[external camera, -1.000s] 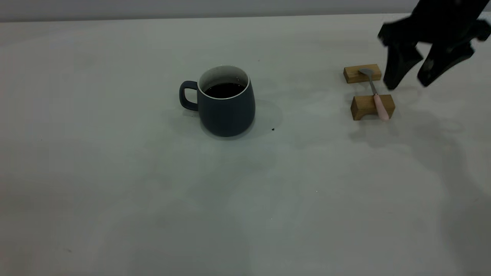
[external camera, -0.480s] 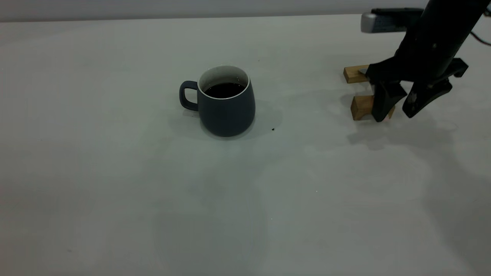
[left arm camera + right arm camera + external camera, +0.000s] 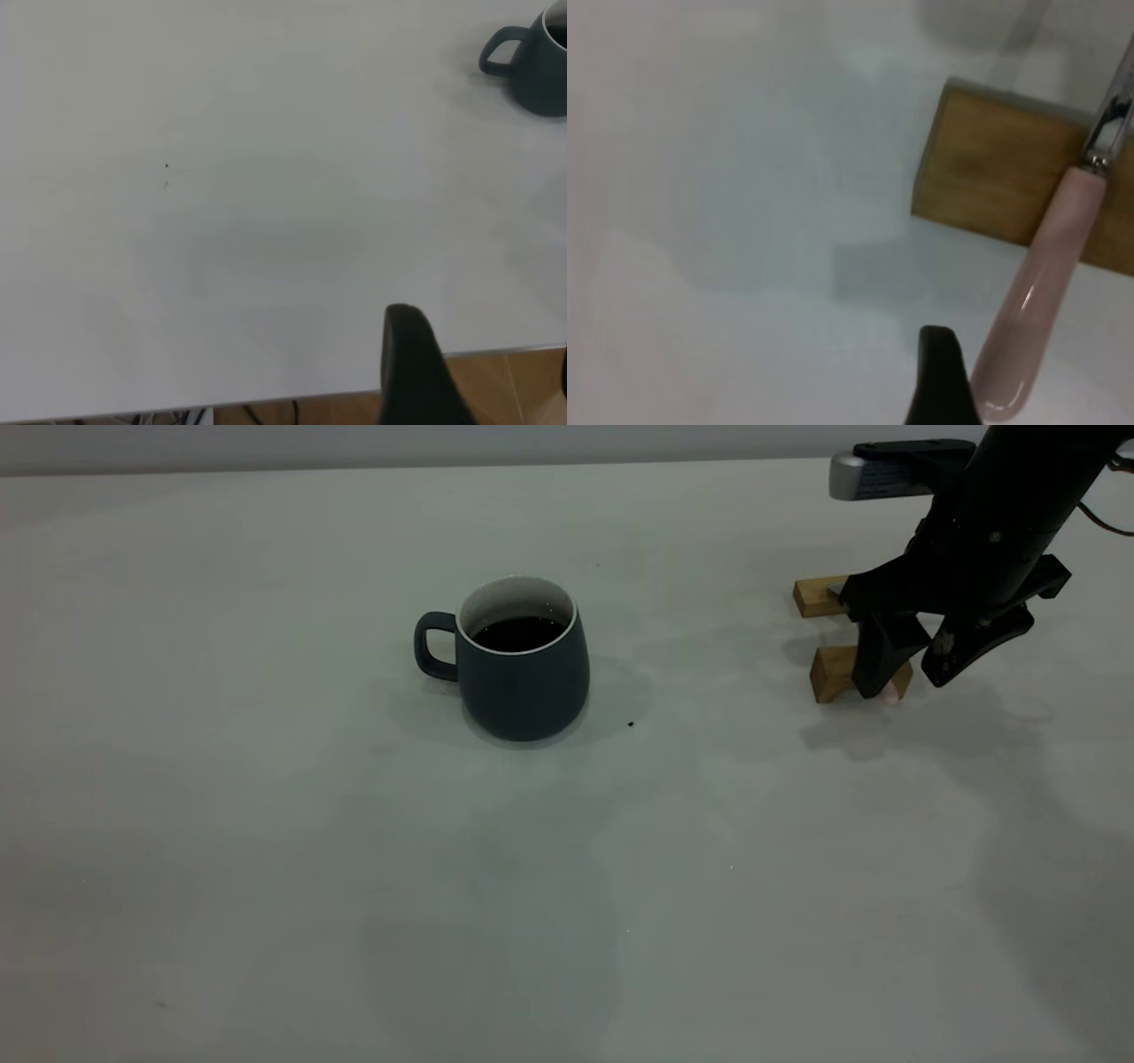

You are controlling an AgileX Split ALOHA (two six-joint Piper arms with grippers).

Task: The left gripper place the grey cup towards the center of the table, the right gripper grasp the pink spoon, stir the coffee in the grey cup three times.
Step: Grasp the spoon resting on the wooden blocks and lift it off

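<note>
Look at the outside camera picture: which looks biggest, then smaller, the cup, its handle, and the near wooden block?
1. The grey cup, biggest.
2. Unsure: the cup's handle and the near wooden block look similar, and the right gripper hides part of the block.

The right gripper (image 3: 908, 677) hangs low at the table's far right, pointing downward, its fingers parted.

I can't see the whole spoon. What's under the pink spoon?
A tan wooden block sits under the pink spoon near its neck; the handle's end hangs over the table. The right gripper partly hides the spoon's bowl, which rests on a second wooden block.
</note>
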